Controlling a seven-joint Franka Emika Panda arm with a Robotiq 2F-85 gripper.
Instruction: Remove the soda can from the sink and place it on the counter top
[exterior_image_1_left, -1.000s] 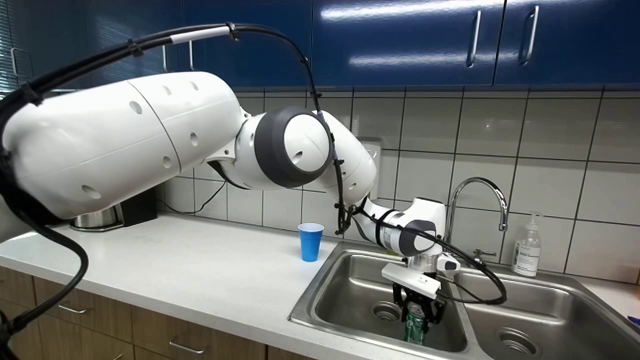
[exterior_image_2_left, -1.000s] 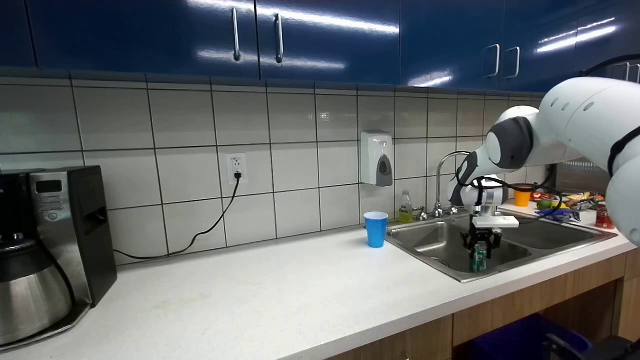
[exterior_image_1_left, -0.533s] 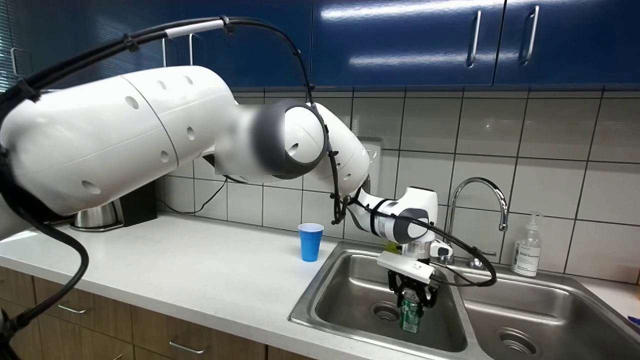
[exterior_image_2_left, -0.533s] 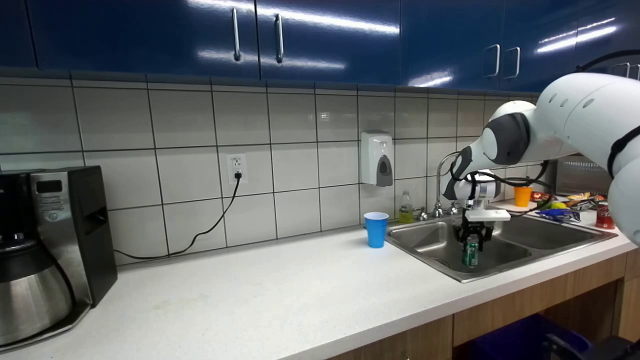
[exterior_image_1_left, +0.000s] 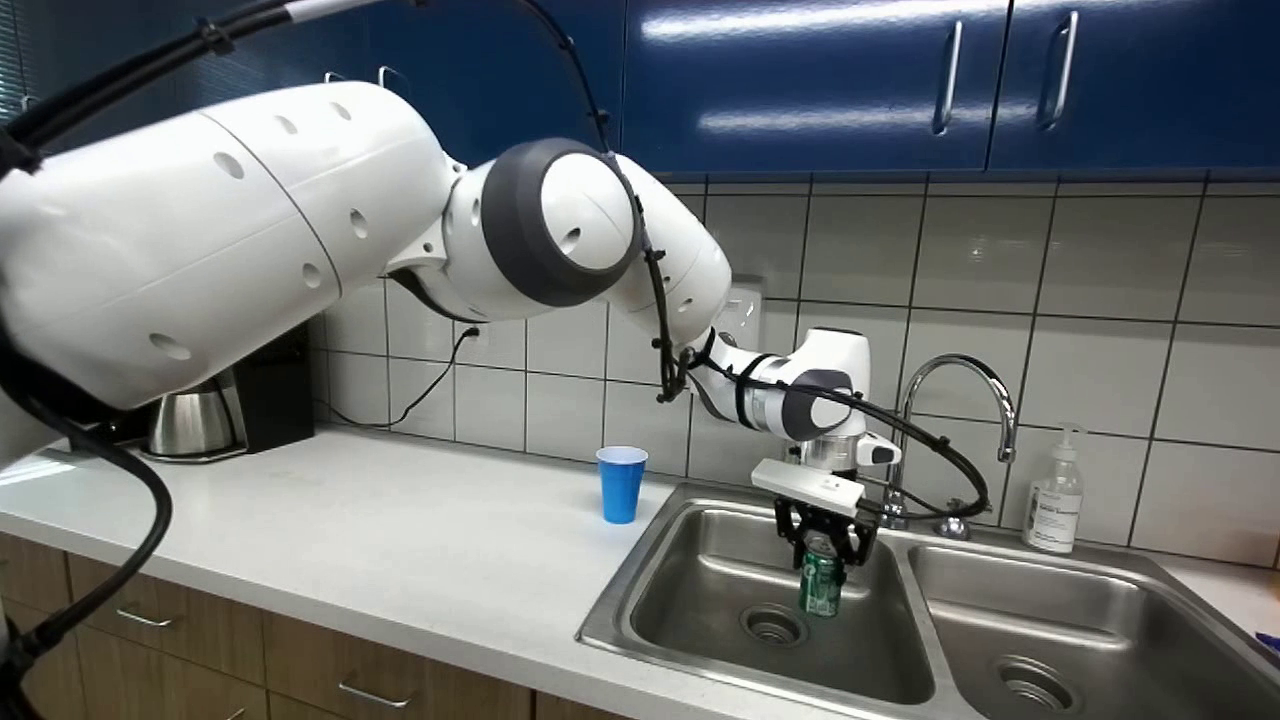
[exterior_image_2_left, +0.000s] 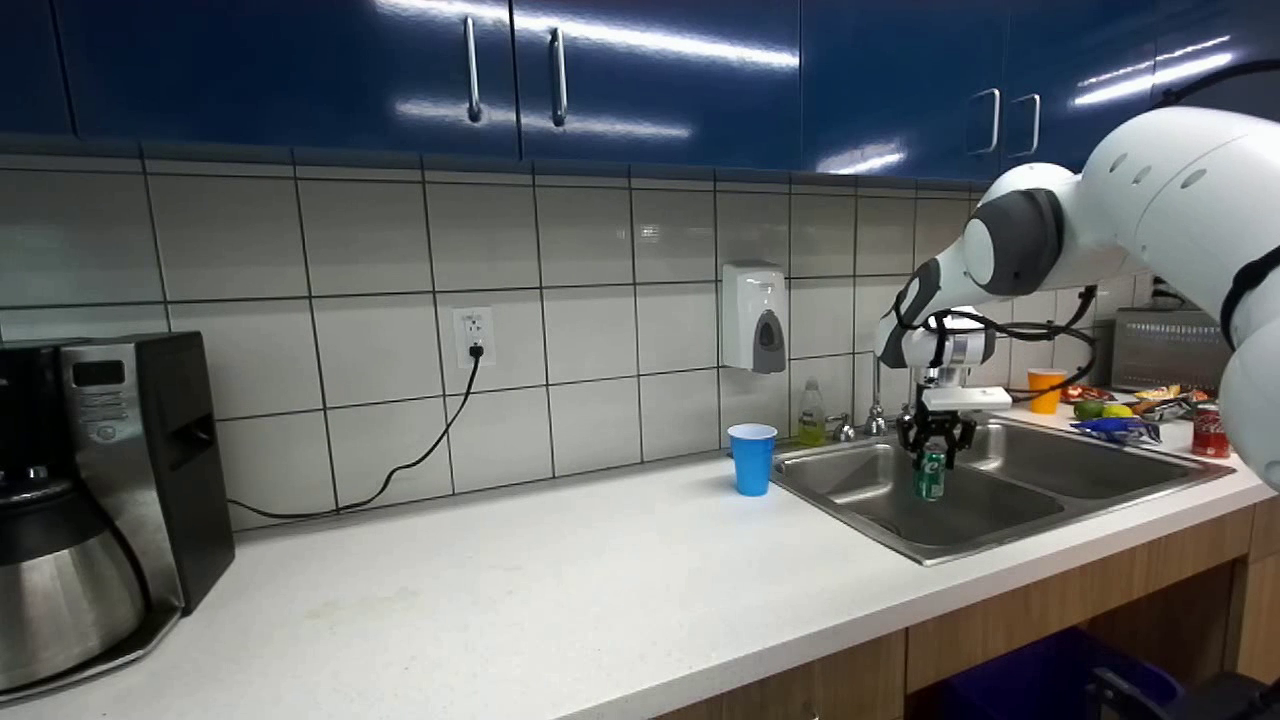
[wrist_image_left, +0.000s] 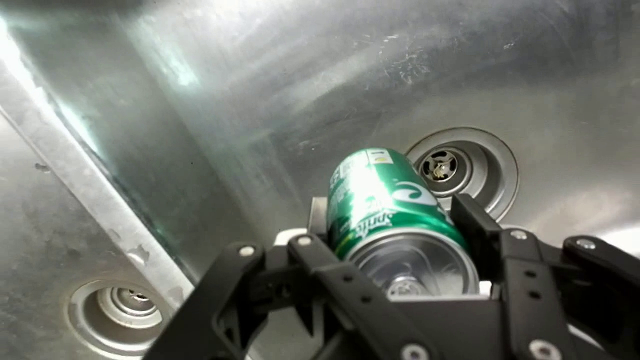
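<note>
The green soda can (exterior_image_1_left: 820, 588) hangs upright in my gripper (exterior_image_1_left: 821, 564), above the floor of the near-counter basin of the steel sink (exterior_image_1_left: 618, 600). It also shows in an exterior view (exterior_image_2_left: 930, 476), still within the basin's outline. In the wrist view the can (wrist_image_left: 385, 190) sits between both fingers of the gripper (wrist_image_left: 390, 212), its silvery top toward the palm and a drain beyond it. The fingers press on its sides near the top. The pale counter top (exterior_image_1_left: 420, 540) runs beside the sink and also shows in an exterior view (exterior_image_2_left: 500, 610).
A blue cup (exterior_image_1_left: 621, 488) stands on the counter close to the sink's edge. The curved faucet (exterior_image_1_left: 1008, 420) rises behind the sink, near the gripper. A soap bottle (exterior_image_1_left: 1053, 508) stands behind the far basin. A coffee maker (exterior_image_2_left: 150, 470) stands at the counter's far end.
My gripper has risen with the can in it, lifting it off the basin floor. It has also moved slightly back toward the wall and toward the blue cup's side.
</note>
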